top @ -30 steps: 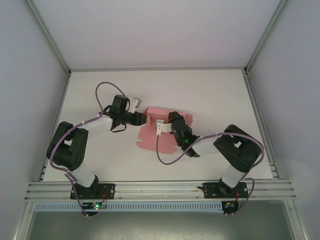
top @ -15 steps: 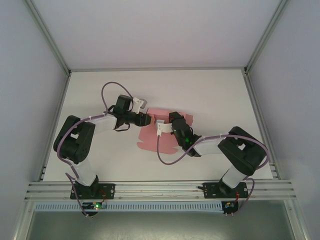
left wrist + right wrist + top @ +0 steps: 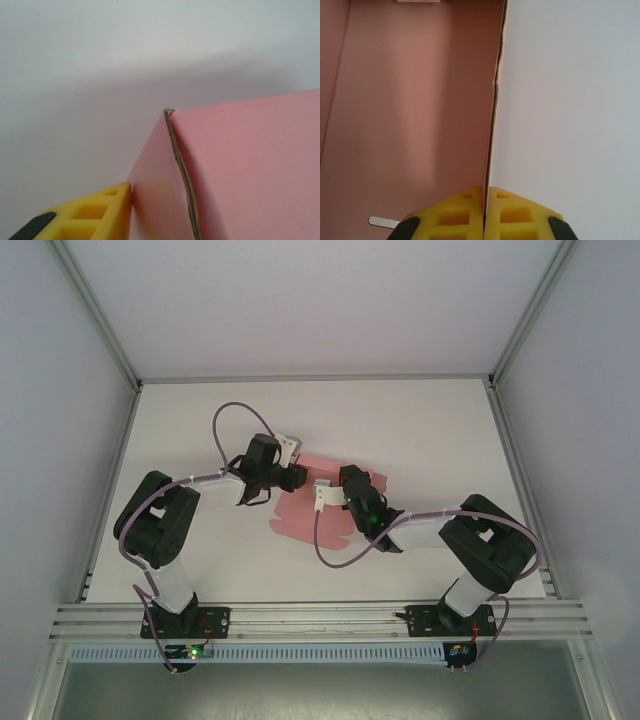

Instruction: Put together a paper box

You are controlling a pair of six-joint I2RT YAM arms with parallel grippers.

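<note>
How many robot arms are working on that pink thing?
2. The left arm reaches the paper box from the left; the right arm comes from the right, with the right gripper pinching one box wall.

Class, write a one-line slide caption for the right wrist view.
The right gripper pinches a thin wall of the pink paper box seen edge-on, with the white table alongside.

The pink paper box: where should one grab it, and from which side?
Probably best to take the paper box by an upright wall, coming edge-on with one finger on each face, as the right gripper does. The card is thin and stands on edge there; the flat panels lie against the table, offering no lip.
</note>
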